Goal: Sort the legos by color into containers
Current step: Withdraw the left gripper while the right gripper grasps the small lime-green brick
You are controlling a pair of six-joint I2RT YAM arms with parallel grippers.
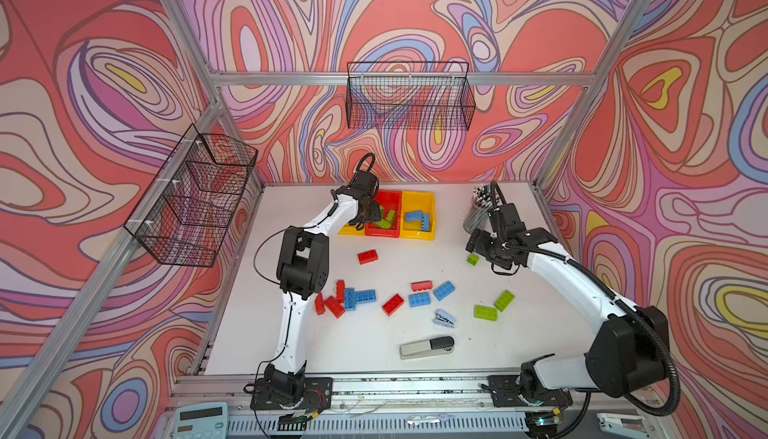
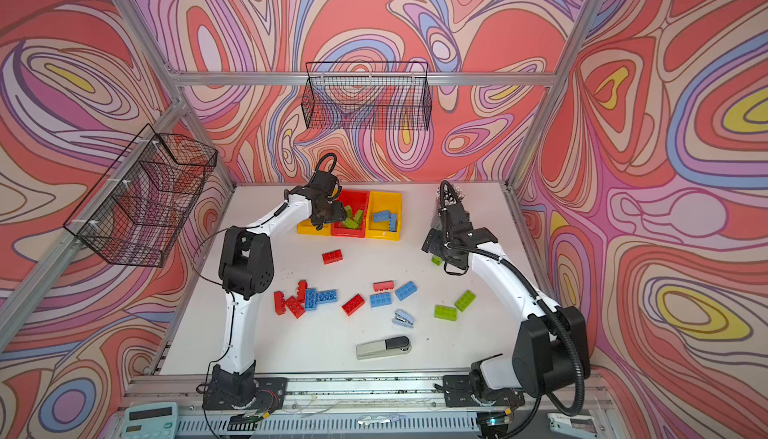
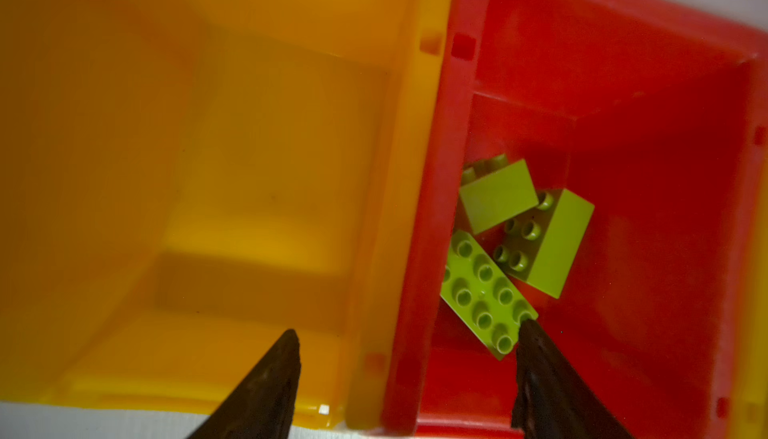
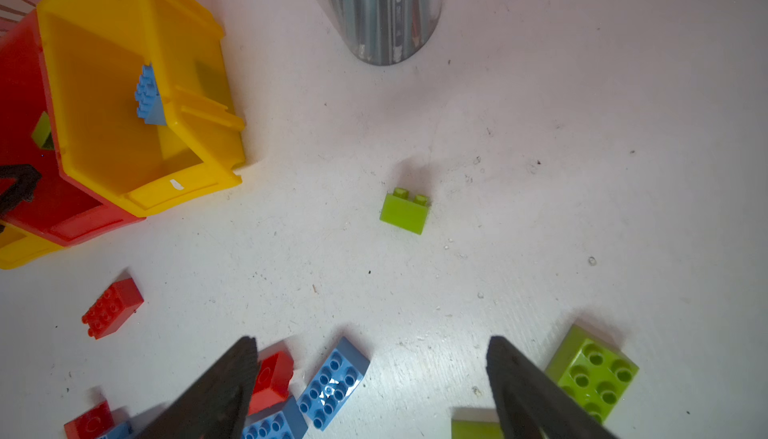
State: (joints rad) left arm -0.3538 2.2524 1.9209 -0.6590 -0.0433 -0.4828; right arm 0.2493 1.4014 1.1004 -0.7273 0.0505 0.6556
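Note:
The containers stand in a row at the back: a yellow bin (image 3: 208,167), a red bin (image 1: 386,231) holding three green legos (image 3: 519,250), and a yellow bin (image 1: 419,200) holding blue legos (image 1: 417,219). My left gripper (image 3: 409,333) hangs open over the wall between the left yellow bin and the red one, with nothing in it. My right gripper (image 4: 372,339) is open above the table, short of a small green lego (image 4: 404,212). Loose red, blue and green legos (image 1: 392,304) lie across the table's middle.
A mesh pencil cup (image 1: 478,212) stands just behind my right gripper. A light-blue stapler (image 1: 444,318) and a grey-and-black stapler (image 1: 427,346) lie toward the front. Black wire baskets (image 1: 409,96) hang on the back and left walls.

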